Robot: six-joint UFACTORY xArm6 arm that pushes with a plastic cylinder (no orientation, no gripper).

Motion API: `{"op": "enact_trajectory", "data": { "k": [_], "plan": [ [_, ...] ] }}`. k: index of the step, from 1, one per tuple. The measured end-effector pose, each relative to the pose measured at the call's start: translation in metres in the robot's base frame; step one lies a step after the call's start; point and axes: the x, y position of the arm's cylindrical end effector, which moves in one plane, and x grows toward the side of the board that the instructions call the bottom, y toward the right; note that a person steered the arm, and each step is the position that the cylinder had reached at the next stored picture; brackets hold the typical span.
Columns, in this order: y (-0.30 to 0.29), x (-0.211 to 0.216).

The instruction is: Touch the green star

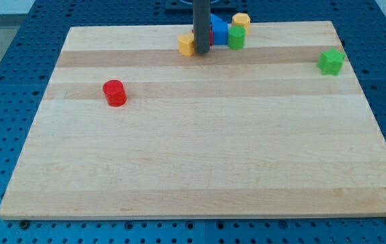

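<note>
- Since my tip (pixel 202 51) sits up in the cluster at the tabletop's far edge, right beside the yellow block (pixel 187 45), I'd say I'm only at the approach step.
- End effector's just a bare rod, nothing to open, holding nothing.
- Green star (pixel 331 61) is well off to the view's right of that yellow block, alone.
- Next move: slide right, skirting the green block (pixel 236 36).
- Wooden tabletop (pixel 200 163) on blue pegboard (pixel 3 61).
</note>
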Motion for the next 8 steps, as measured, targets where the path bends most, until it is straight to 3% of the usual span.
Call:
{"op": "enact_trajectory", "data": {
  "k": [4, 7, 8],
  "plan": [
    [0.058, 0.109],
    [0.058, 0.124],
    [0.083, 0.124]
  ]
}}
